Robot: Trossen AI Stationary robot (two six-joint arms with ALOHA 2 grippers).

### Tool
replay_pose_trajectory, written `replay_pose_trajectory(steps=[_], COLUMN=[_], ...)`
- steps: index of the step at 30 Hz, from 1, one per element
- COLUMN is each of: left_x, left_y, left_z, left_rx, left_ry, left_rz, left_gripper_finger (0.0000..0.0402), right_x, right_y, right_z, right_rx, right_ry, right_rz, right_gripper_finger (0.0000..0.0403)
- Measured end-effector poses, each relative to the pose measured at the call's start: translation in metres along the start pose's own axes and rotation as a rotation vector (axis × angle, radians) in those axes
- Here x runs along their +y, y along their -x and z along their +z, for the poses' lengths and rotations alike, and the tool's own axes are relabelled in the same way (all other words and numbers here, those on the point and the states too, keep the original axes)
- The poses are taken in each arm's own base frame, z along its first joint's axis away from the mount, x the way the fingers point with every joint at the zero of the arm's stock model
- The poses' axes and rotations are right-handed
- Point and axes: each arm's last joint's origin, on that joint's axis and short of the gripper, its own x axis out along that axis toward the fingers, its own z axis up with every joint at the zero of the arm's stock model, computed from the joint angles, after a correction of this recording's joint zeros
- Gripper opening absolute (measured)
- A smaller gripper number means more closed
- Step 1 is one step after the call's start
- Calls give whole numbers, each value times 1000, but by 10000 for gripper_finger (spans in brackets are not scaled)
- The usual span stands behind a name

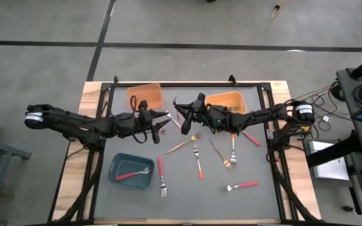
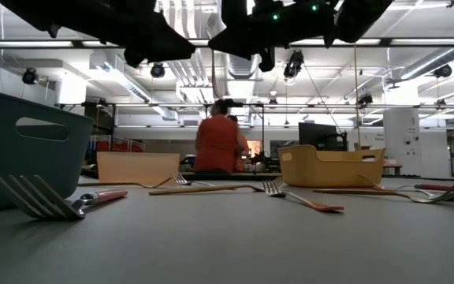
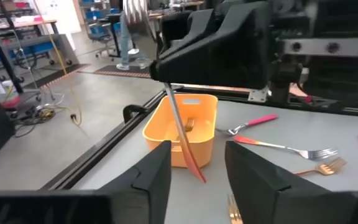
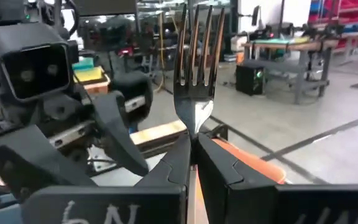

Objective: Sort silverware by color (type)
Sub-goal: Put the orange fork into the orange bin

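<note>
Two grippers meet above the mat between the orange bin (image 1: 146,95) and the yellow-orange bin (image 1: 227,102). The right gripper (image 4: 194,152) is clenched on a fork (image 4: 195,74); the left gripper (image 3: 197,163) is open, still short of its red handle.

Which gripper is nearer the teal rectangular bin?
Left. The left gripper hangs just beyond the teal rectangular bin; the right gripper, holding a fork, is farther across.
</note>
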Motion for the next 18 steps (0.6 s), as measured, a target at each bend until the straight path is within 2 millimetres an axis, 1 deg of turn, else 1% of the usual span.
replay_pose_trajectory(steps=[4, 8, 15, 18], left_x=[-5, -11, -21, -24], left_y=[-11, -26, -50, -58], left_z=[-1, -1, 6, 9], left_rx=[23, 46, 57, 76], left_ry=[-8, -33, -62, -80], left_rz=[11, 24, 82, 108], left_gripper_finger=[166, 184, 187, 181], right_x=[5, 7, 7, 8], right_y=[0, -1, 0, 0], right_z=[3, 5, 7, 8], right_rx=[-28, -33, -55, -60], right_ry=[18, 31, 21, 18], right_rz=[2, -2, 0, 2], right_gripper_finger=[11, 11, 11, 11])
